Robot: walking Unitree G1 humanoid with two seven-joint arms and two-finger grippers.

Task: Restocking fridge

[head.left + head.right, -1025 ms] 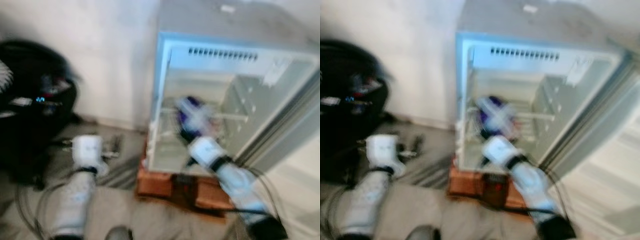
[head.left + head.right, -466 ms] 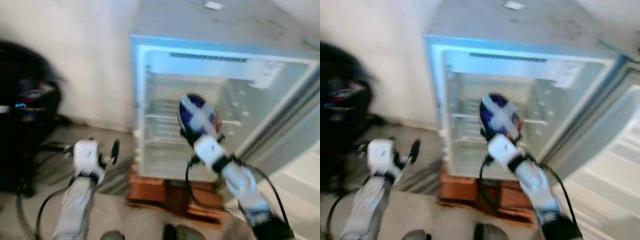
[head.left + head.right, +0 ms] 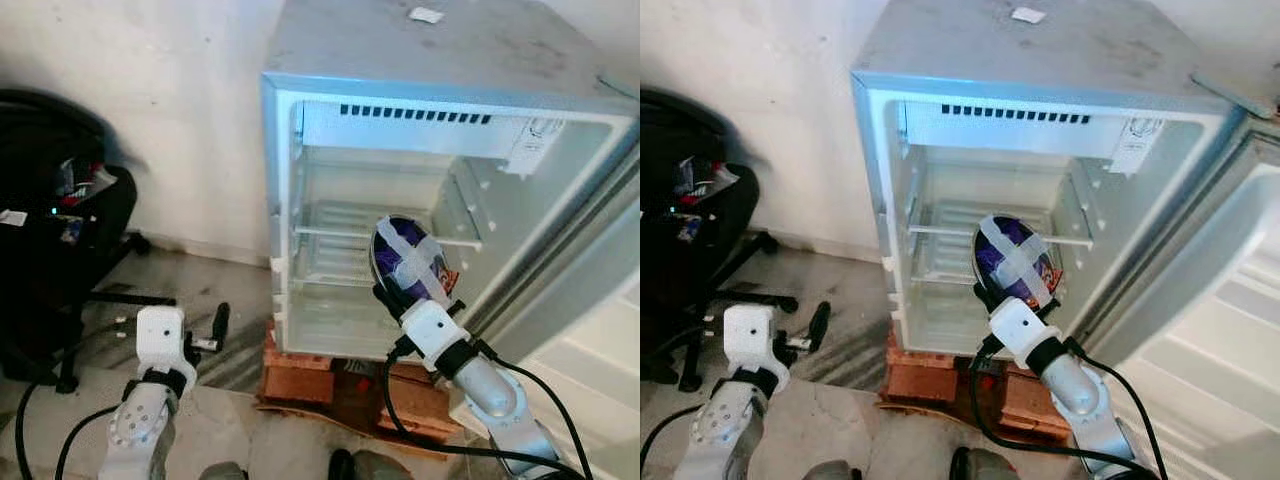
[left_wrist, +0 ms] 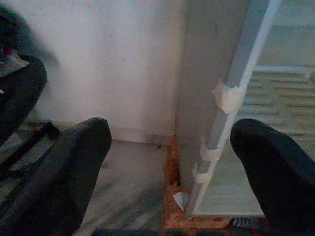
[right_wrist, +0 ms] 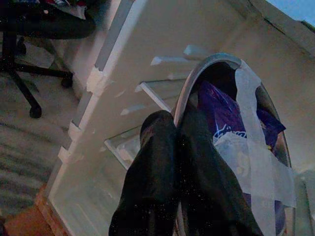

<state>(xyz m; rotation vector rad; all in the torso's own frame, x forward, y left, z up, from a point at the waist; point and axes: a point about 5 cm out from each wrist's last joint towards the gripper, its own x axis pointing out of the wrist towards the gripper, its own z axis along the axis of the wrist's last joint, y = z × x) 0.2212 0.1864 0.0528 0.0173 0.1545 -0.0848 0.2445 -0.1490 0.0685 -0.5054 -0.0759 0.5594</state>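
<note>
Now the view has steadied: a second ago the head pictures were smeared with motion, while at this moment the fridge sits in about the same place but sharp. That blur was the camera's, not the fridge's. The right gripper (image 3: pixel 992 290) stays clamped on the rim of a bowl (image 3: pixel 1012 258) whose mouth is crossed with strips of white tape over purple-wrapped contents; the right wrist view shows the two black fingers (image 5: pixel 162 187) pressed together on that rim (image 5: pixel 197 78). Against the earlier pictures the bowl has come down a little, and it now hangs in front of the open cavity at about the height of the wire shelf (image 3: pixel 340 218), not yet resting on anything. The left gripper (image 3: pixel 218 322) is held low beside the fridge's left wall, its fingers (image 4: pixel 64 172) spread apart and empty. The door (image 3: pixel 1230 300) stands wide to the right. I judge the placing about to start: the bowl has to pass under the top panel and onto the shelf or the floor below it.
</note>
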